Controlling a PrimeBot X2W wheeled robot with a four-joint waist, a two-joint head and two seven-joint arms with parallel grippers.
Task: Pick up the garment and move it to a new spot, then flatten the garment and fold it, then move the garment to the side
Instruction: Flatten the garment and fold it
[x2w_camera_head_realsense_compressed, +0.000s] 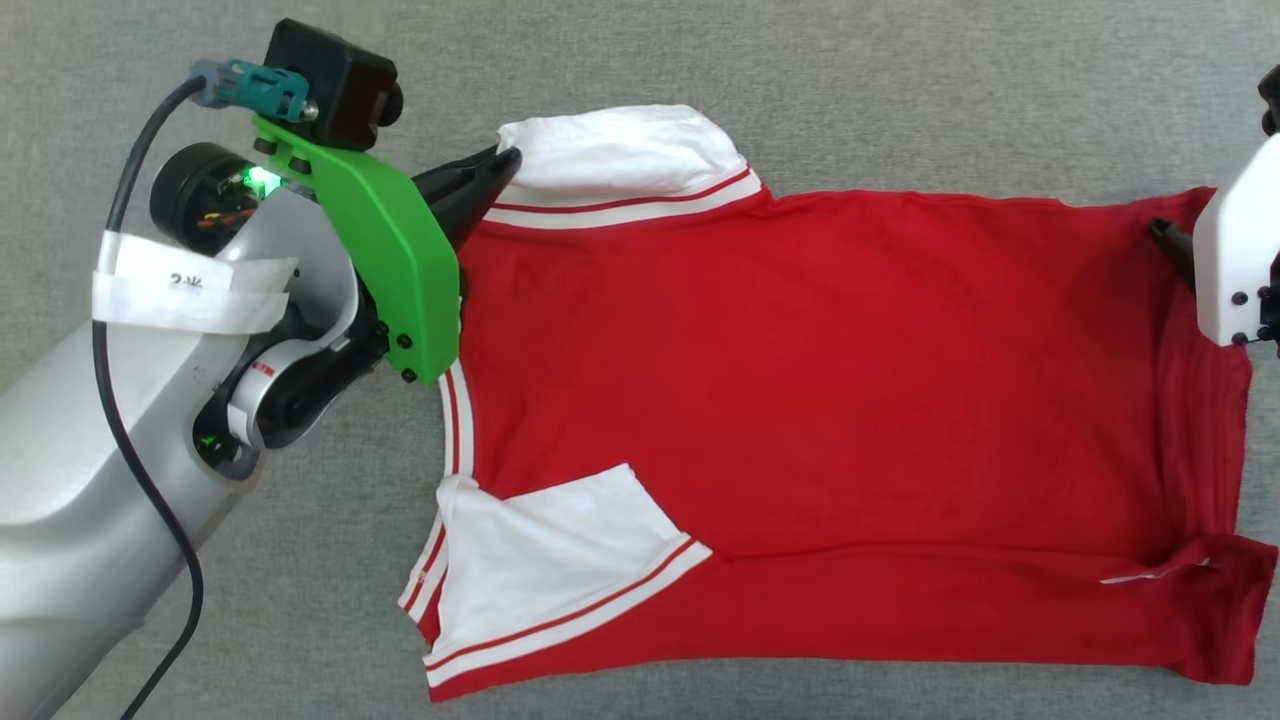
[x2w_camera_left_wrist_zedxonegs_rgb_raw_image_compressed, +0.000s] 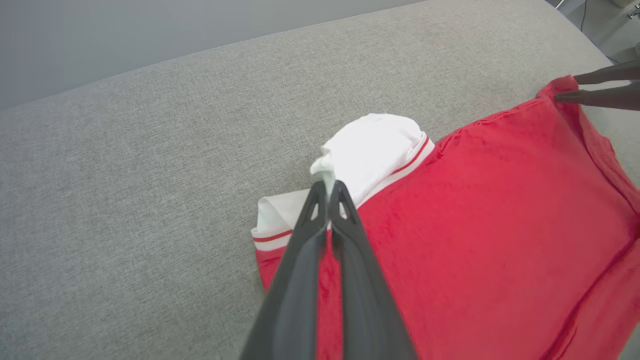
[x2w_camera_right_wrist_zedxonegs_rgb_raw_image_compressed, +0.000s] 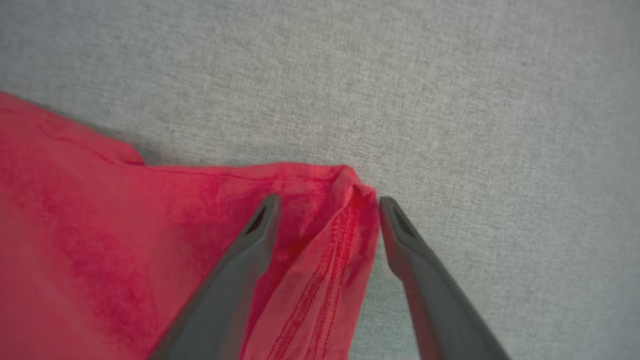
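- left pincer: fingers pressed together on a pinch of the white sleeve, at the shoulder end of the garment. cloth lifts a little at the tips.
- right pincer: fingers apart, straddling the hem corner. the fold lies between them, not clamped as far as i can see.
- key relation: the garment's long axis runs straight from one pincer to the other, collar end at the left pincer, hem at the right. the red body lies flat between them and spreads from both tips back toward the robot.
- judgement: each arm sits at its own end of the far edge, so a lift or fold of that edge needs the right pincer to close first.
- second sleeve: folded in over the body, well apart from the left pincer, at the robot-side edge.
- grey woven counter under and beyond both pincers.
- past the counter's far edge: a plain grey backdrop, wall or floor, cannot tell which.
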